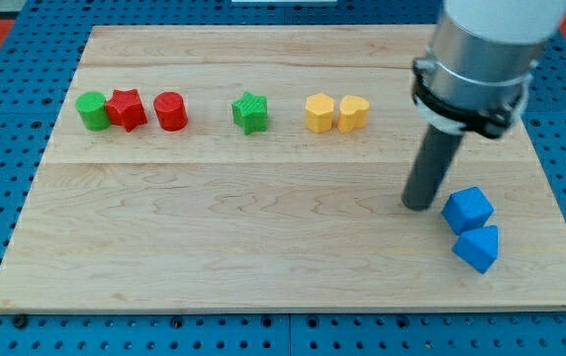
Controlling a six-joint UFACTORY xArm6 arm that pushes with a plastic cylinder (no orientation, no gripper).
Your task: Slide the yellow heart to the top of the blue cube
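While the yellow heart [354,113] sits in the upper row of the wooden board [214,247], touching or very nearly touching the yellow hexagonal block [320,113] on its left side in the view, it lies well apart from the blue cube [467,209], which rests low on the view's right. From the heart, the cube is down and to the right; the spot above the cube, toward the view's top, looks bare. My tip [421,206] stands a little to the left of the cube, with a clear gap between them. The rod carries no jaws, so nothing opens or closes on anything.

The relation that matters: the heart lies up and to the left of my tip, and its goal lies to its right and somewhat down. I judge the tip must get round to the heart's left or upper-left side, between it and the hexagon if the gap allows, before pushing.

Further out, a second blue block [478,247] touches the cube from below; a green star [250,112], a red cylinder [170,111], a red star [126,109] and a green cylinder [92,110] line the row leftward.
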